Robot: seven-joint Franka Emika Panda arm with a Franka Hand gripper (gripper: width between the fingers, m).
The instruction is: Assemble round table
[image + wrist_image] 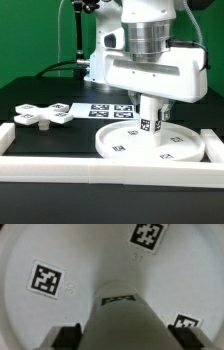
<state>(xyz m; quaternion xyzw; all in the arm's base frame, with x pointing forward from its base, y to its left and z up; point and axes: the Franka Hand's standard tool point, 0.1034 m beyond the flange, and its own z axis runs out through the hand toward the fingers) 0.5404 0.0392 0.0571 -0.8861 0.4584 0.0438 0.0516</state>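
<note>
The post [150,115] is grasped by the jaws and is held upright on the disc [118,143] under them. Little room is left between the disc rim and the border rails [100,166]. The cross-shaped piece [45,115] is laid well apart from the jaws. The fingertips [68,336] show at the bottom of the wrist view.

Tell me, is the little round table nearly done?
About halfway. The post already stands upright in the middle of the disc. The end effector grips the post, though how firmly it is seated cannot be told. The cross-shaped piece lies apart at the exterior view's left, not yet attached.
</note>
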